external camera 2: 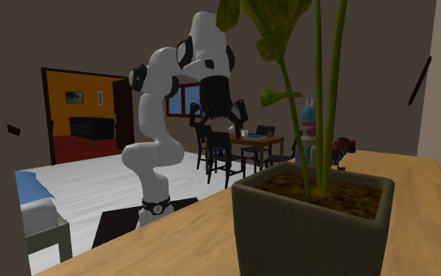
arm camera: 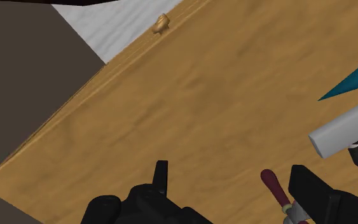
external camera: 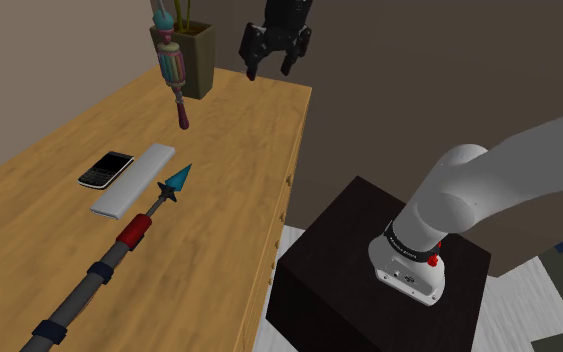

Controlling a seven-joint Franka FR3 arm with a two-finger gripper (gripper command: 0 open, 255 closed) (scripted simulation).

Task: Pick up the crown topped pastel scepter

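Pastel scepter rests by planter, dark-red handle end clear on wooden table | gripper hovers above, fingers wide apart, empty, likely to straddle that handle | grasp not yet begun

A wooden table carries a black phone lying just beside a flat grey bar. A long dark spear with a teal tip, red grip and blue bands lies alongside, its tip near the bar. An olive plant pot stands at the far edge.
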